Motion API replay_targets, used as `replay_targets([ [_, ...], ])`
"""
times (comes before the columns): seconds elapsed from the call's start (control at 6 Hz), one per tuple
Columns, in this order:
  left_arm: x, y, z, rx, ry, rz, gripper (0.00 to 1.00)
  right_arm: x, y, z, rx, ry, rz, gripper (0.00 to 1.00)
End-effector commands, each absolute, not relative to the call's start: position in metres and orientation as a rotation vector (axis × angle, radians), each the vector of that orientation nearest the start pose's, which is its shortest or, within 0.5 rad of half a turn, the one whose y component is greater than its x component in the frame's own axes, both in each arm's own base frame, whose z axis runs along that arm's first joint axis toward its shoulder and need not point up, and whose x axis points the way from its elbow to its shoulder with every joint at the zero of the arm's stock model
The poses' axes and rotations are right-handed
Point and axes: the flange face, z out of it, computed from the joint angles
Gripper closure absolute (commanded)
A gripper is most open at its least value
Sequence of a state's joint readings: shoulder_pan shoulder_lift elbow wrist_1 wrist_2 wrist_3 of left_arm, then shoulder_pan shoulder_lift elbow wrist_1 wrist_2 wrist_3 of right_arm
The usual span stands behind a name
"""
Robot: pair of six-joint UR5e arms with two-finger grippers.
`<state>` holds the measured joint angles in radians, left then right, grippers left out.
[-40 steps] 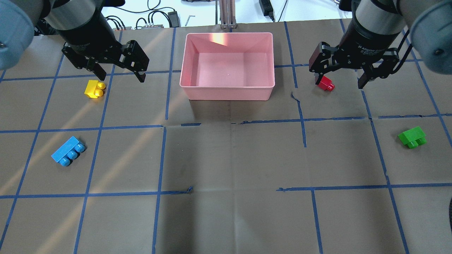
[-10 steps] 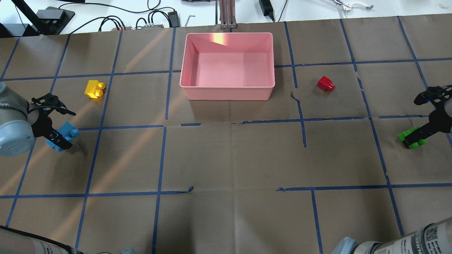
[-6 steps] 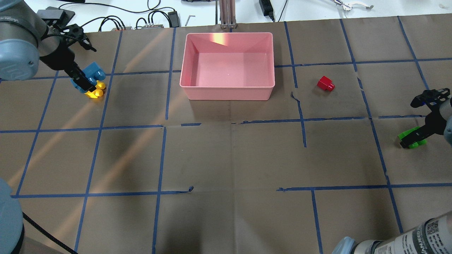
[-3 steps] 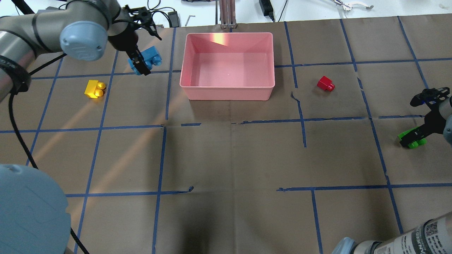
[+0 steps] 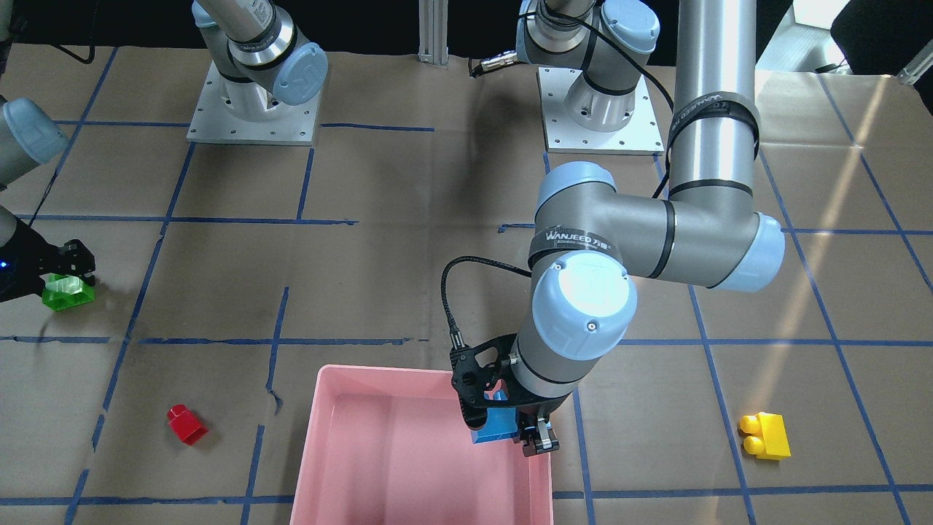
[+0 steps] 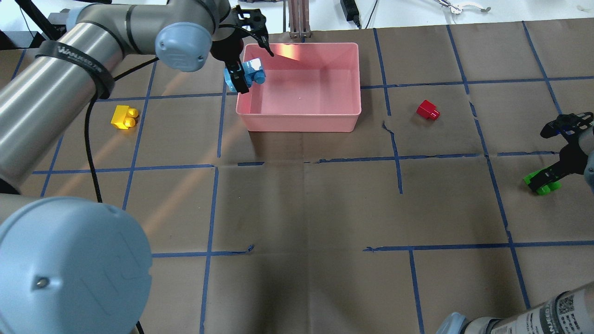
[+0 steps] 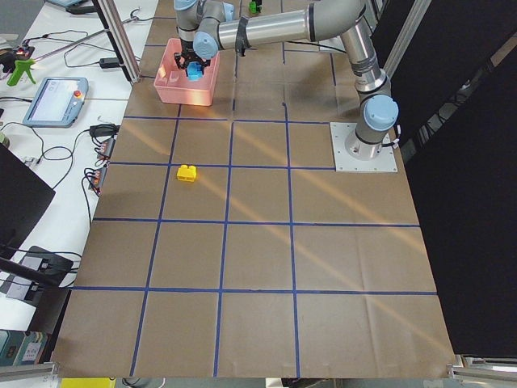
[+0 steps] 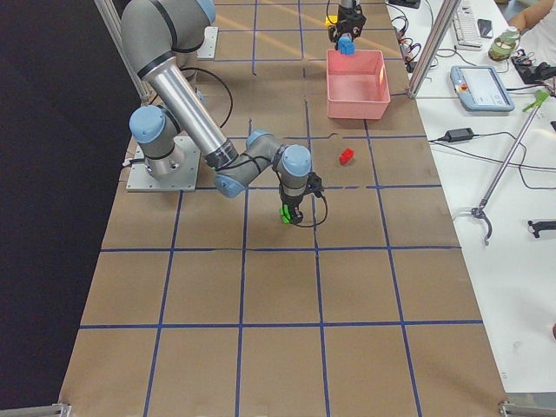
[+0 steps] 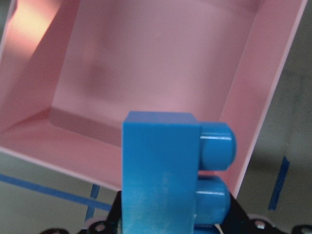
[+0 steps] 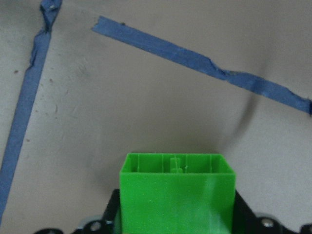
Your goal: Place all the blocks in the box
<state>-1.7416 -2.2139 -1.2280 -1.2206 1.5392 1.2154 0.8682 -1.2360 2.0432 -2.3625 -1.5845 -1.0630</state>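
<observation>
My left gripper (image 6: 246, 80) is shut on the blue block (image 6: 253, 74) and holds it in the air over the left rim of the pink box (image 6: 297, 121). The left wrist view shows the blue block (image 9: 161, 165) above the box's inside (image 9: 161, 58). My right gripper (image 6: 542, 178) is closing on the green block (image 6: 540, 183) at the table's right edge, close to the table; the right wrist view shows the green block (image 10: 178, 195) between the jaws. The yellow block (image 6: 124, 117) lies left of the box. The red block (image 6: 428, 110) lies right of it.
The table is brown paper with a grid of blue tape lines (image 6: 211, 208). Cables and a metal post (image 6: 297, 18) lie beyond the far edge behind the box. The two arm bases (image 5: 594, 109) stand on the robot's side of the table.
My left gripper has carried the blue block from the table's left side, past the yellow block, to over the box's left rim. My right gripper, closing on the green block, has moved across and down to it.
</observation>
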Motion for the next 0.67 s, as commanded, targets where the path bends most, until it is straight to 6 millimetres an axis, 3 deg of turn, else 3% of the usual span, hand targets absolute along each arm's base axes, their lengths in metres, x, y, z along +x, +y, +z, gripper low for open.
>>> replay_targets([
  [0.0,-0.286,-0.71,0.234,2.087,2.352,-0.087,0.56,-0.229,-0.475,0.182,-0.563,3.091,0.028,0.47],
  [0.17,-0.296,-0.711,0.207,2.103,2.344,-0.074,0.54,-0.23,-0.476,0.192,-0.566,3.105,0.009,0.46],
  [0.5,-0.296,-0.707,0.201,2.116,2.349,-0.052,0.14,-0.219,-0.473,0.244,-0.511,3.125,-0.011,0.46],
])
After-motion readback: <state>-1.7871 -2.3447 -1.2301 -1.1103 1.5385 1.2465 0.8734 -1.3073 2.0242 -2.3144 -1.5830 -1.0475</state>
